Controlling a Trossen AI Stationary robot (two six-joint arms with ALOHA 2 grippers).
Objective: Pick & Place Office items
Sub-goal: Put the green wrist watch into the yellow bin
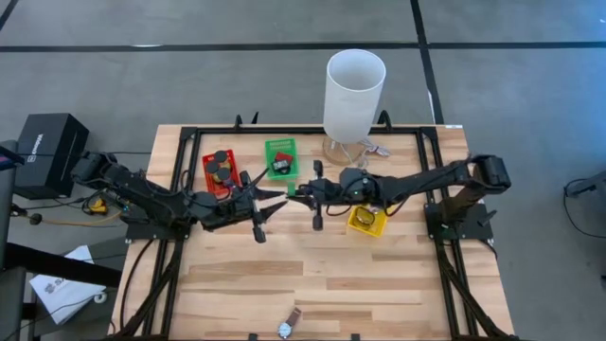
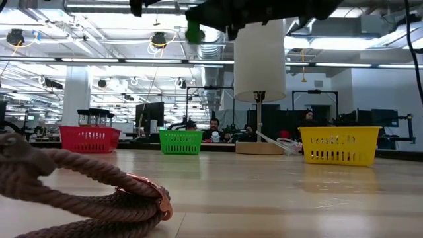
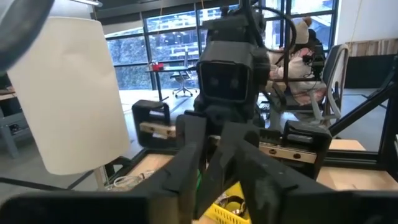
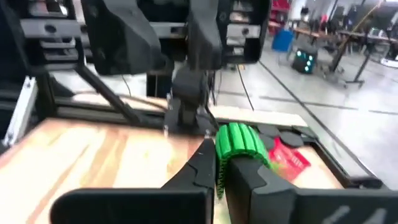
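A: Starting at the table's near edge, what lies there?

B: A wristwatch with a brown woven strap (image 1: 288,324) lies alone on the bare wooden table (image 1: 379,284), well apart from both arms; by my judgement it is not yet sorted.

A: And mid-table?

B: The two grippers meet nose to nose above the boards; the right gripper (image 4: 219,163) is clamped on a ribbed green tape roll (image 4: 241,147), held up in the air; the left gripper (image 1: 268,204) faces it with its fingers spread and nothing between them, perhaps having just handed over the roll, though that is only a guess.

A: The bins behind?

B: The red plastic bin (image 1: 220,171) beside the left arm holds several jars with black lids; the green plastic bin (image 1: 280,157) holds a dark item with a red piece; the yellow plastic bin (image 1: 367,220) by the right arm holds something ring-like, too small to tell; beyond stands a tall white cylinder (image 1: 354,93).

A: So how far along?

B: Well advanced, I judge; most items sit binned; the roll and the watch remain.
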